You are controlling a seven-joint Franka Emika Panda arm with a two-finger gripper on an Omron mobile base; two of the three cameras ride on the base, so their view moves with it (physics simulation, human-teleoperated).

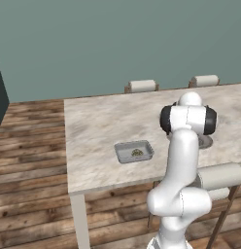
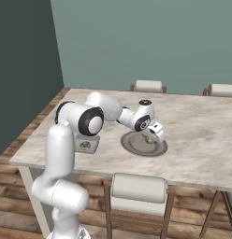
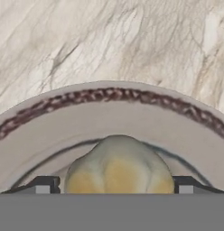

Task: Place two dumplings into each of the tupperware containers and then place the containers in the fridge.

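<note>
**One dumpling sits between wide-spread fingers on the plate**

One small, lumpy, pale yellow dumpling (image 3: 118, 164) lies on the round, grey, brown-rimmed plate (image 3: 109, 117), and the hand view shows a dark finger tip (image 3: 44, 185) on each side of it. The jaws stand wide apart around the dumpling; whether the tips touch it cannot be told. In the right base view the white arm's two-finger gripper (image 2: 154, 135) points down over the same plate (image 2: 136, 147), which rests on the pale marble-look table (image 2: 202, 135) toward its near edge.

Well to the left of the plate on the table lies a shallow, rectangular, light-grey tupperware container (image 1: 134, 151) with rounded corners and a raised rim. A small, lumpy piece (image 1: 137, 152) lies inside it, too small to make out clearly. In the right base view the arm's elbow hides part of this container (image 2: 87, 144).

Two chairs with pale padded backs (image 1: 142, 85) stand at the table's far side, and another padded chair (image 2: 138, 190) is at the near side. The floor is wooden planks (image 1: 30, 151).
</note>
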